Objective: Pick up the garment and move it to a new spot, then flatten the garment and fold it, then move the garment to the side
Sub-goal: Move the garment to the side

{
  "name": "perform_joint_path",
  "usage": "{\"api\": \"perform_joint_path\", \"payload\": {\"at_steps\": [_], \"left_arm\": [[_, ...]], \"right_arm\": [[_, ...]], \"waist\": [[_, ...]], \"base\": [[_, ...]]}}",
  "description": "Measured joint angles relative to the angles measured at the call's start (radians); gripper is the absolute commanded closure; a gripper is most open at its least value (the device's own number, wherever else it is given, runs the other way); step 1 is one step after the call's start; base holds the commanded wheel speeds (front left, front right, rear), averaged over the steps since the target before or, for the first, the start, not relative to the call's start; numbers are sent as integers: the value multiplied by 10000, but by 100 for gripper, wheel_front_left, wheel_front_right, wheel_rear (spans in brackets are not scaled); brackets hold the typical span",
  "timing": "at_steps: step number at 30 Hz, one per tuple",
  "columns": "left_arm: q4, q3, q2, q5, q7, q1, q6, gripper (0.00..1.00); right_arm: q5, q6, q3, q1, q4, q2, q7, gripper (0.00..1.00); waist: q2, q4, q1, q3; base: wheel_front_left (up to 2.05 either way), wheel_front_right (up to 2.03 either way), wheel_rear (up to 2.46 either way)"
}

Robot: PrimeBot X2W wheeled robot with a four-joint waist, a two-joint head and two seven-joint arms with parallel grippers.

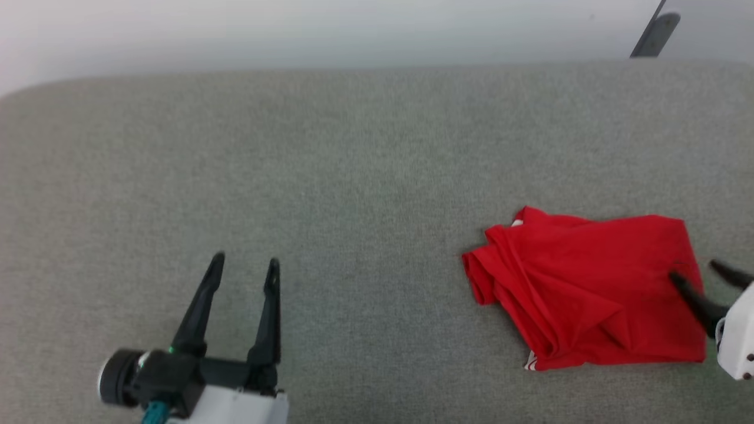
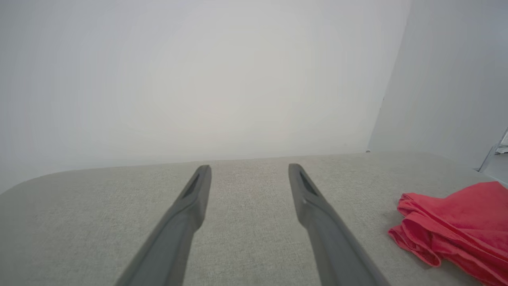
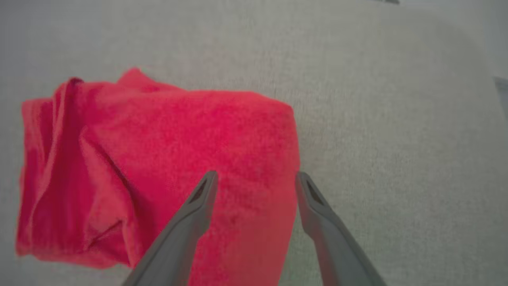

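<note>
The garment (image 1: pixel 589 288) lay folded into a rough red block on the grey table (image 1: pixel 353 147). Its right half was smooth. Loose folds were bunched along its left side, and a sliver of white showed at its far left corner and another at its near left corner.

The right gripper (image 1: pixel 694 270) sat at the garment's right edge with its jaws spread wide and nothing between them. In the right wrist view, that gripper (image 3: pixel 257 174) had one finger over the red cloth (image 3: pixel 158 178) and the other just past the edge, over bare table. Whether the first finger touched the cloth could not be told.

The left gripper (image 1: pixel 245 259) was well apart from the garment, off to its left. Its fingers were also spread wide and empty. From the left wrist, that gripper (image 2: pixel 249 167) pointed past the garment (image 2: pixel 456 222), which lay to its right.
</note>
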Motion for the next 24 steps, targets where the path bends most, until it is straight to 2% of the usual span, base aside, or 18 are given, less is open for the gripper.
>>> {"api": "perform_joint_path", "payload": {"at_steps": [4,8,12,19,20,21,22,23,24], "left_arm": [[107,-159,-2,130,0,-565,-33,0],[222,-374,-4,219,0,-1113,-90,0],[295,-506,-4,232,0,-1515,-115,0],[531,-667,29,316,0,-1988,-128,0],[564,-683,52,316,0,-2024,-130,0],[614,-698,84,316,0,-2065,-130,0],[658,-709,117,318,0,-2115,-130,0],[702,-715,155,318,0,-2156,-132,0],[746,-721,194,318,0,-2191,-132,0]], "right_arm": [[1041,0,623,-629,-197,-792,2111,0],[1313,0,957,-1213,-217,-1409,3175,0],[1356,0,936,-1516,-77,-1478,3371,0],[1534,-2,1064,-1637,330,-1179,3275,0],[1536,0,1064,-1680,374,-1118,3149,41],[1555,-2,1060,-1718,431,-1043,3007,58],[1584,0,1068,-1765,491,-982,2880,84],[1592,0,1116,-1847,539,-932,2771,96],[1597,2,1185,-1900,579,-874,2635,100]], "waist": [[0,-8,1,478],[0,-3,0,994],[0,20,0,1495],[0,64,0,2225],[0,56,0,2299],[0,41,1,2363],[0,17,1,2416],[0,-21,0,2449],[0,-68,0,2471]], "base": [[0,0,0],[0,0,0],[0,0,0],[0,0,0],[0,0,0],[0,0,0],[0,0,0],[0,0,0],[0,0,0]]}}
